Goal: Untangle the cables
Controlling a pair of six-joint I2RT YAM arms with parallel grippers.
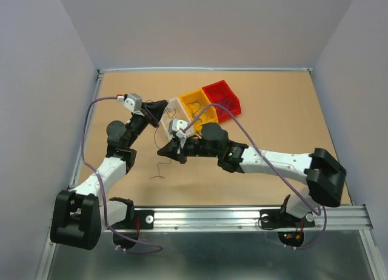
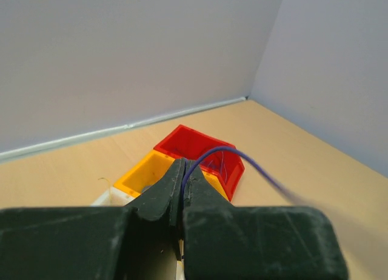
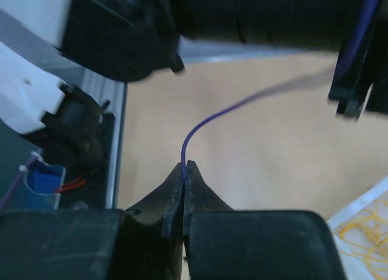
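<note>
From above, small and dark: left gripper (image 1: 159,108) at twelve o'clock of right gripper (image 1: 168,151), both over the table (image 1: 291,110). Too far off in that view to read either pair of jaws or to trace any strand between them.

Through the left wrist: jaws pressed together on a purple cable (image 2: 225,149), arching off toward three o'clock, then blurring out. Through the right wrist: jaws likewise clamped flat on a purple cable, rising toward one o'clock before fading. Cannot tell whether one strand or two.

Three bins in a row at twelve o'clock of the table's middle:
- **white bin** (image 1: 174,105) at the nine-o'clock end, holding a tangle of yellow cables (image 3: 364,231), shown clearly only by the right wrist.
- **yellow bin** (image 1: 191,97) in the middle, holding a few dark strands (image 1: 205,113), which show clearly only from above.
- **red bin** (image 1: 227,101) at the three-o'clock end, holding thin bluish strands (image 2: 222,165), picked out by the left wrist.

Counted: two grippers, three bins, one cable (image 1: 159,171) tail hanging at six o'clock of the right gripper, joined to it, visible only from above.
</note>
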